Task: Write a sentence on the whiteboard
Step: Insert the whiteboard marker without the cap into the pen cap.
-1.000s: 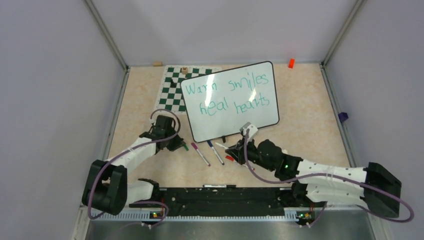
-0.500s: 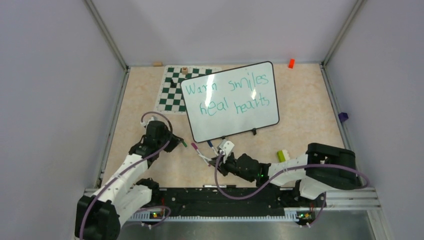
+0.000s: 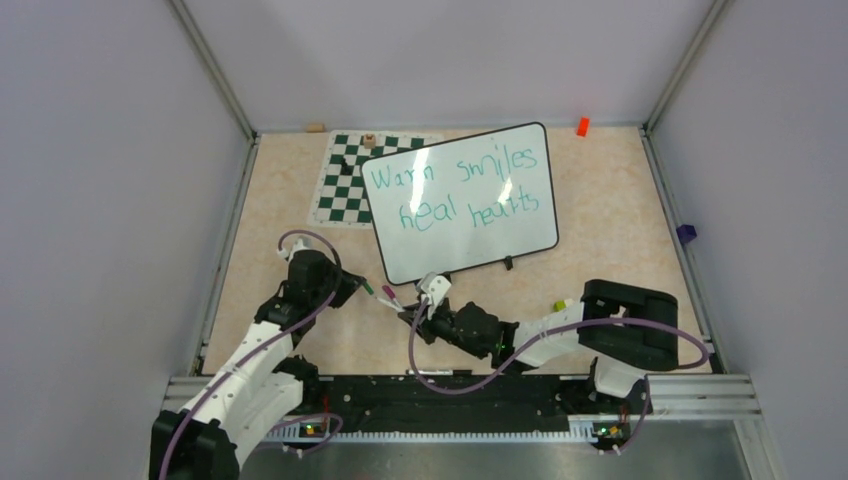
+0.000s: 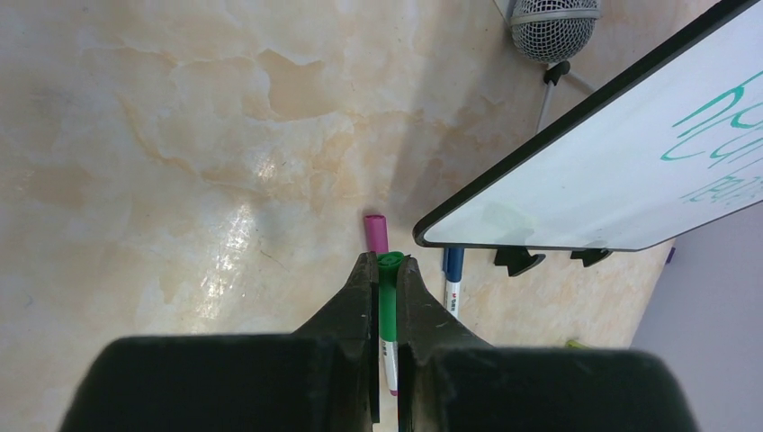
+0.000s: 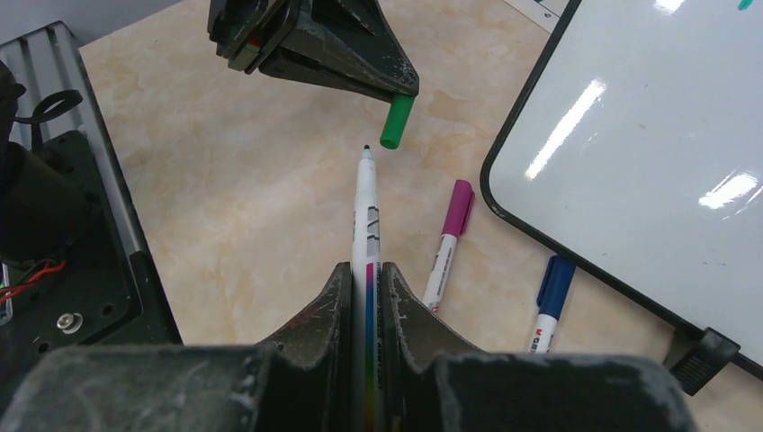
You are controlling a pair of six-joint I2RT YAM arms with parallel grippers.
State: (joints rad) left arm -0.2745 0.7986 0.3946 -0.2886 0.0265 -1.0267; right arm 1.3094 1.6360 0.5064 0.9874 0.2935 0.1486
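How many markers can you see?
3. One uncapped marker in the right gripper, a pink-capped marker lying on the table, a blue-capped marker beside the whiteboard. More may be hidden.

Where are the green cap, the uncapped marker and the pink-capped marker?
green cap [image 5: 396, 121]: right wrist view, middle of the cap.
uncapped marker [image 5: 367, 216]: right wrist view, white barrel below the tip.
pink-capped marker [image 5: 443, 256]: right wrist view, white barrel just below its cap.

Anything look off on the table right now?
The whiteboard lies askew, its far-left corner overlapping the chess mat. A pink marker and a blue marker lie loose by its near edge. The right pincer holds an uncapped marker; the left pincer holds a green cap.
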